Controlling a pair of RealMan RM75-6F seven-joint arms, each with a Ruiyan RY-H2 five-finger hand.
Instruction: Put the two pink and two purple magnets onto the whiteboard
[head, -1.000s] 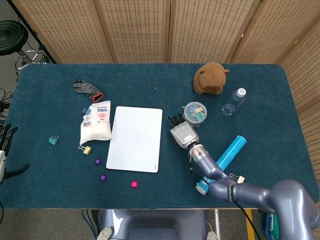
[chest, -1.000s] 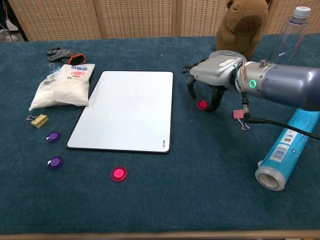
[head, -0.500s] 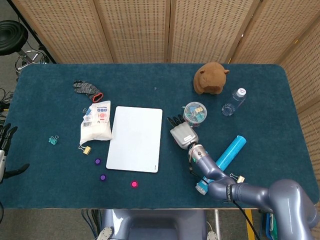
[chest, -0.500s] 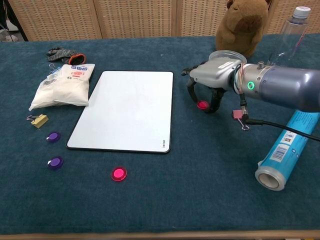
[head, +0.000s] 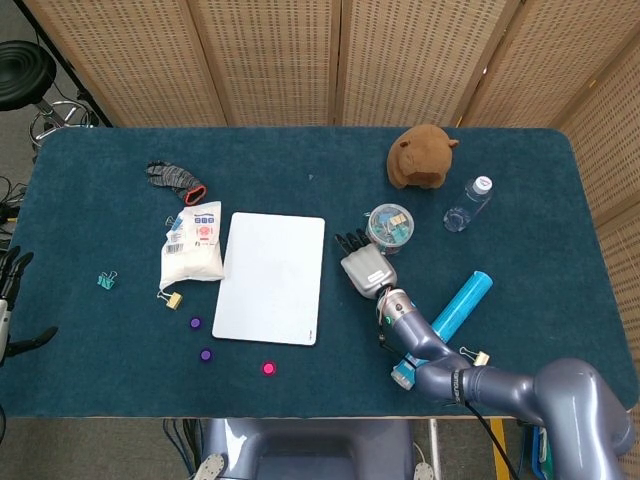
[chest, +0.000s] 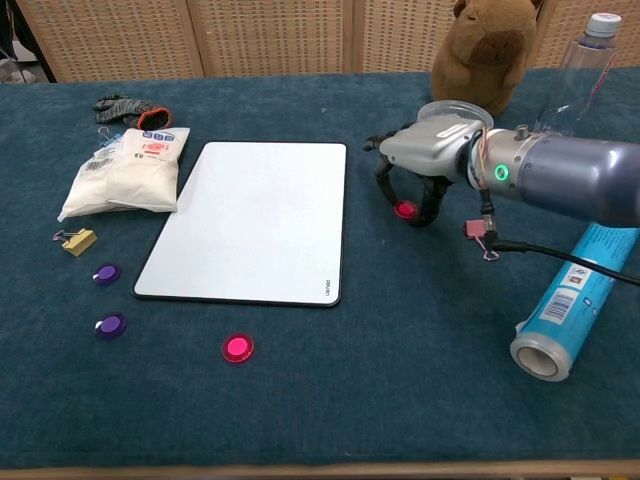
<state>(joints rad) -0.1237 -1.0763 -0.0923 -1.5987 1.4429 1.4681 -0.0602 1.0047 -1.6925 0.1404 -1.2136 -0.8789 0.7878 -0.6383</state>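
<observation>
Fingers of the right hand (chest: 425, 160) curl around 1 glossy round pink magnet (chest: 405, 209), grip unclear.

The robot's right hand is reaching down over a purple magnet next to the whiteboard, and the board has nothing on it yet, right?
Almost. The magnet under the right hand is pink, not purple. The chest view shows it on the cloth between the hand's fingers, beside the whiteboard. The two purple magnets lie on the board's other side. The board is indeed bare.
</observation>
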